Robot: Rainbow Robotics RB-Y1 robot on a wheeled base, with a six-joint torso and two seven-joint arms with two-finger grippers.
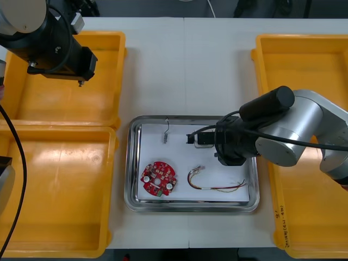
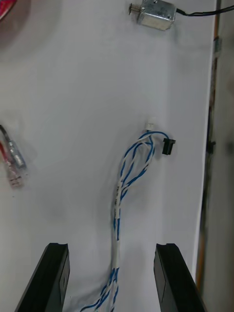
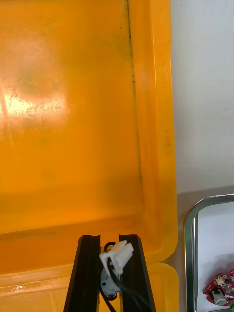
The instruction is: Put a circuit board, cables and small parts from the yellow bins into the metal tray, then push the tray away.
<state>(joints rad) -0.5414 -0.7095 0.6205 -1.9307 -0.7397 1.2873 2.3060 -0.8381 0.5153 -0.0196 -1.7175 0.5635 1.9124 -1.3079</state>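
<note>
Right pincer (image 2: 111,248) hangs open astride the blue-white cable (image 2: 127,170) in the tray (image 1: 128,179), probably limp and featherlight, best pinched mid-bundle; left pincer (image 3: 109,239) over a bin (image 3: 73,97) grips a small metal motor with black wires (image 3: 117,280).

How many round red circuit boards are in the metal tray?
1. The round red circuit board lies in the metal tray's near left corner.

Blue and white cable (image 2: 127,175), its tail out of frame at the right end effector (image 2: 111,249)
</note>
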